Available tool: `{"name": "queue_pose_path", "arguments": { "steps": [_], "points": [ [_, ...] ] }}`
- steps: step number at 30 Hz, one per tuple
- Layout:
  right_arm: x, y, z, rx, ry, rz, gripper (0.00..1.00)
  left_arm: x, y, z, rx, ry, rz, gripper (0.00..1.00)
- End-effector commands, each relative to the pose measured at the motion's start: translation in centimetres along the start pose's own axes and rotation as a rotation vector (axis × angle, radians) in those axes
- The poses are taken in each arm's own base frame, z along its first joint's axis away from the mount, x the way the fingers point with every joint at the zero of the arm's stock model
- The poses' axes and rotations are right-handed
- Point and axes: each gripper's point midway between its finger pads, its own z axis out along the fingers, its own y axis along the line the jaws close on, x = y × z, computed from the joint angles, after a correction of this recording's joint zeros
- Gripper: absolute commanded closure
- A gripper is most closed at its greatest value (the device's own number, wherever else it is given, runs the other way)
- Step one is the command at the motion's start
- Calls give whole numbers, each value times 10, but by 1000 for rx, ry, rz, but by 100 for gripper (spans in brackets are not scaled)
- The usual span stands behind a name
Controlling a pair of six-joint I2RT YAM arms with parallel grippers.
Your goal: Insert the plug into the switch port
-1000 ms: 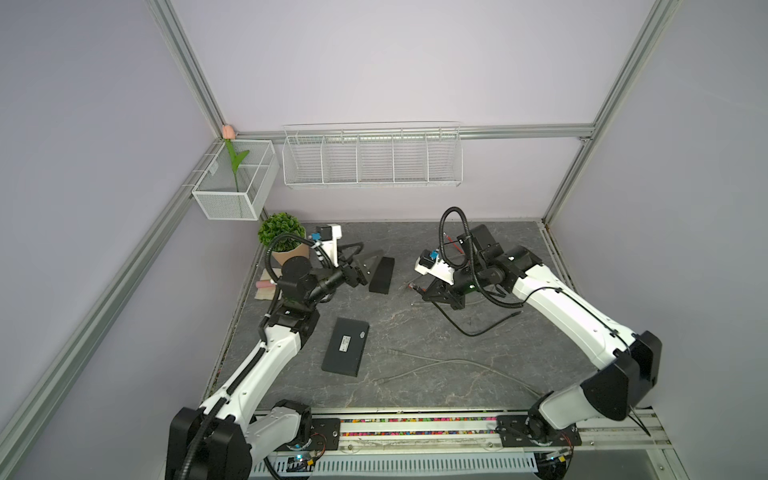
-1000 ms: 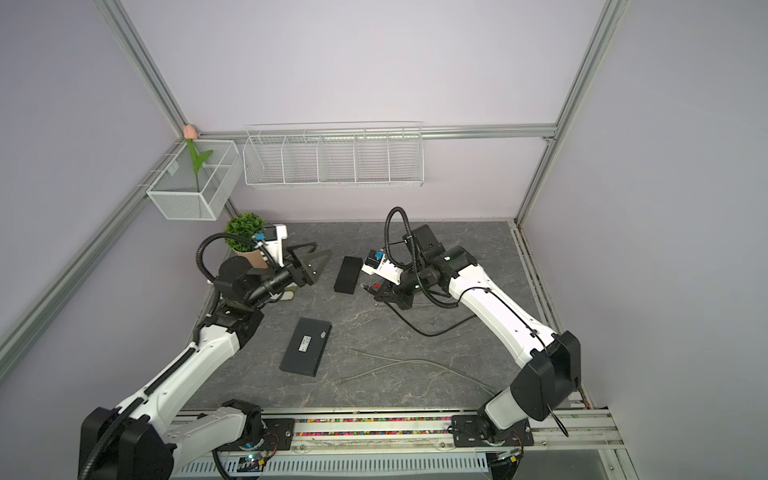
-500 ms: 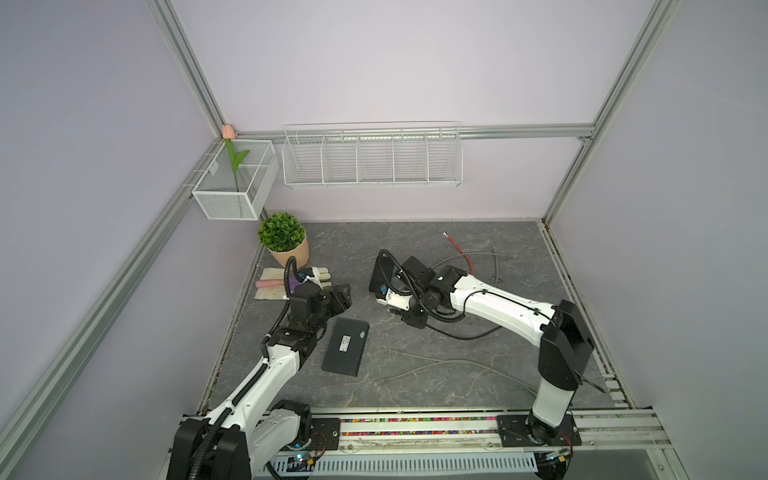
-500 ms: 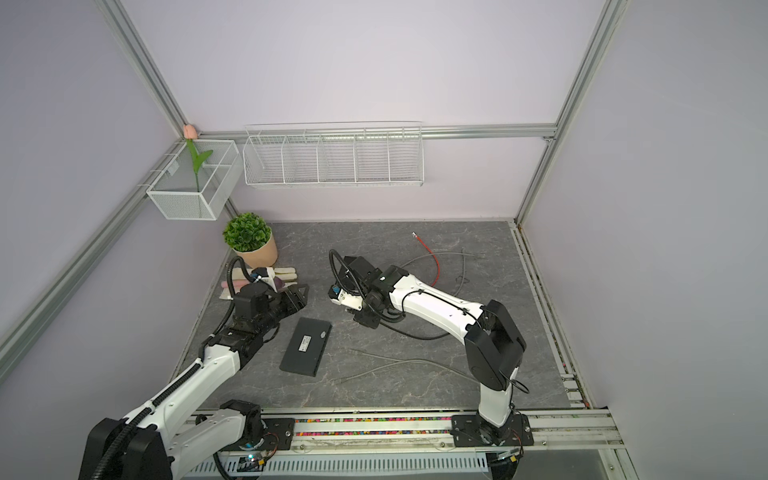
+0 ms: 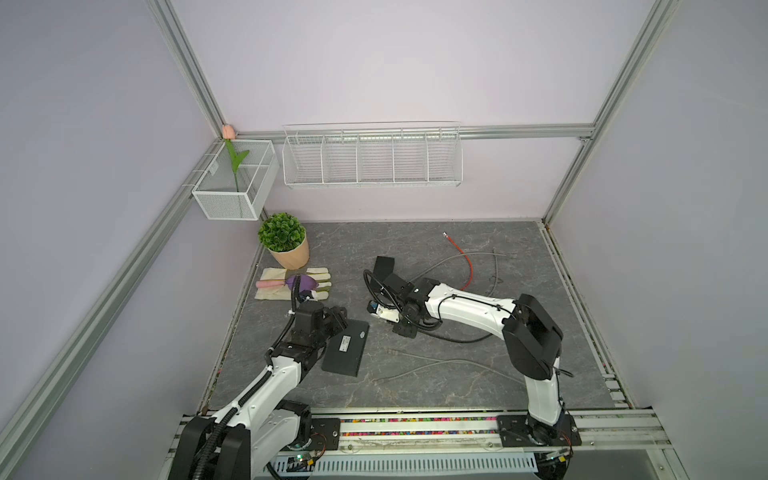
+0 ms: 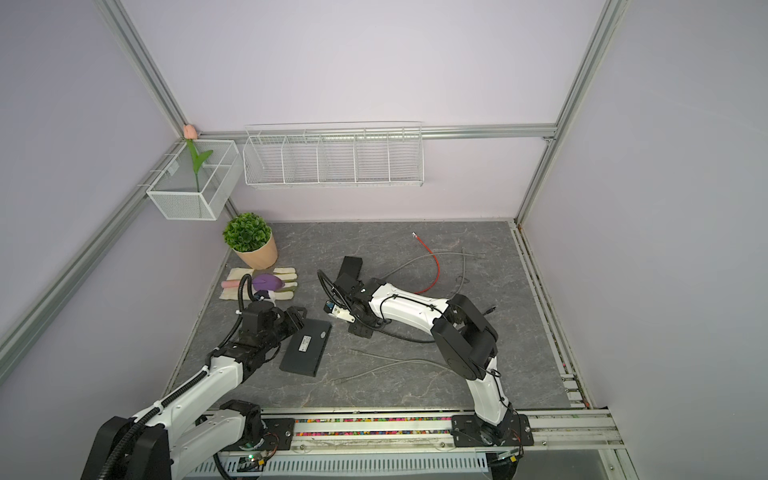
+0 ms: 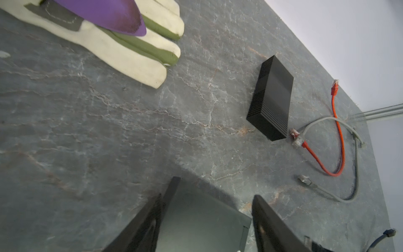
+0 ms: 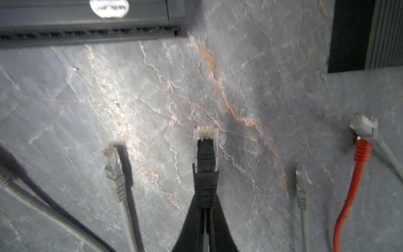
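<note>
The switch (image 5: 345,348) (image 6: 306,348) is a flat black box lying left of the table's middle. My left gripper (image 5: 336,318) (image 6: 297,318) is low at its far end. In the left wrist view the switch (image 7: 200,222) lies between the open jaws of this gripper (image 7: 209,209); one finger is at its edge and a thin gap shows at the other. My right gripper (image 8: 206,196) (image 5: 401,328) is shut on the boot of a black plug (image 8: 206,148). Its clear tip points at the switch's side (image 8: 87,32), a short way off.
A taller black box (image 5: 384,266) (image 7: 272,98) stands behind the grippers. A red cable (image 5: 463,259) and grey cables (image 5: 436,365) lie loose, with grey plugs (image 8: 114,172) beside the held one. Gloves (image 5: 291,282), a purple trowel (image 5: 305,281) and a potted plant (image 5: 284,241) sit back left.
Both arms came forward and down from the back of the table. The left gripper dropped over the switch's far end and its jaws narrowed. The right gripper carried the black plug toward the switch.
</note>
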Motion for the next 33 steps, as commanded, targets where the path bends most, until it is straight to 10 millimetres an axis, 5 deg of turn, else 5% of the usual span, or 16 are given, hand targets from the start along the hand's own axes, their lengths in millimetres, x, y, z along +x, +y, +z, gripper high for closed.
{"name": "queue_pose_path", "arguments": {
  "steps": [1,5,14,22,28,33],
  "points": [
    [-13,2,0,3,-33,-13,93,16,7,-1,-17,62,-22,35],
    [-19,9,1,-4,-34,-36,93,27,4,-7,-14,104,-8,41],
    [-14,15,9,-6,0,-52,93,54,16,-22,-81,181,29,37],
    [-9,8,1,39,-4,-50,93,43,30,-36,-130,86,-14,32],
    [-3,0,-2,69,10,-34,93,66,33,-18,-129,186,-28,31],
    [2,-4,-7,84,1,-21,93,61,28,-9,-125,186,-23,33]
  ]
}}
